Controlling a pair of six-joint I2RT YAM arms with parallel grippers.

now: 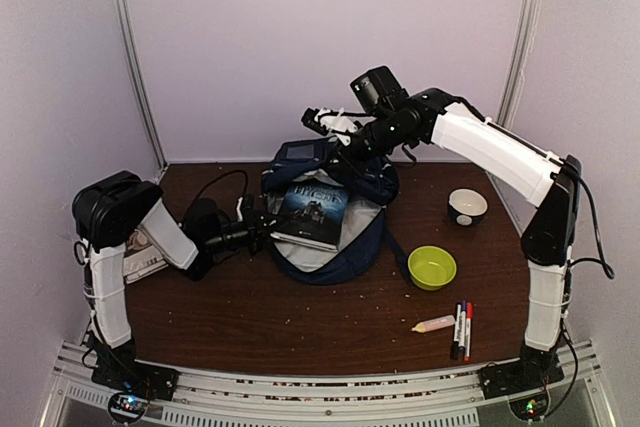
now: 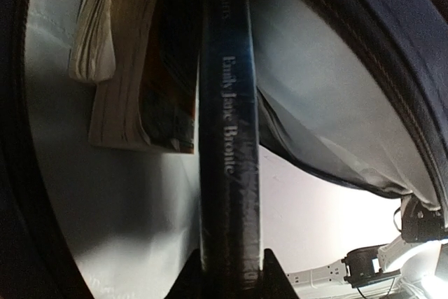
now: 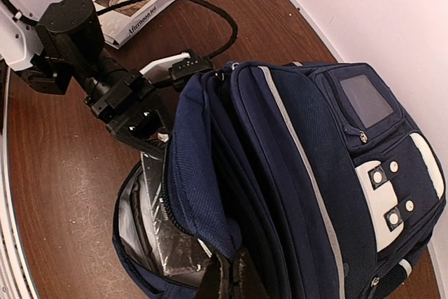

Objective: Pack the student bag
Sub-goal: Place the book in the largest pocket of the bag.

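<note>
Far left of the bag, a booklet [image 1: 140,252] lies flat on the table [image 1: 250,307], by the left arm's base. Just left of the bag, the left gripper [image 1: 262,230] reaches level into the bag's mouth, its fingers [image 2: 276,271] clamped on the lower spine of a dark book [image 1: 312,212]. The spine reads "Emily Jane Bronte". The dark book leans half in the opening, cover facing up. Left of it in the left wrist view, a paperback [image 2: 133,89] with worn pages lies deeper inside, against the pale lining [image 2: 105,194].

The bag [image 1: 330,217] sits mid-table between the two arms, toward the back wall. Its main compartment gapes toward the near-left side, and its front pockets and white patches face up and away.

Above the bag, the right gripper [image 3: 233,274] comes down from the right and pinches the rim of the bag's upper flap, holding the mouth wide.

Right of the bag and well apart stands a small dark-and-white bowl [image 1: 467,206]. A green bowl [image 1: 432,267] stands nearer the bag's right front. Further to the front right lie a small pale tube [image 1: 435,324] and, just beside it, three markers [image 1: 462,329].
</note>
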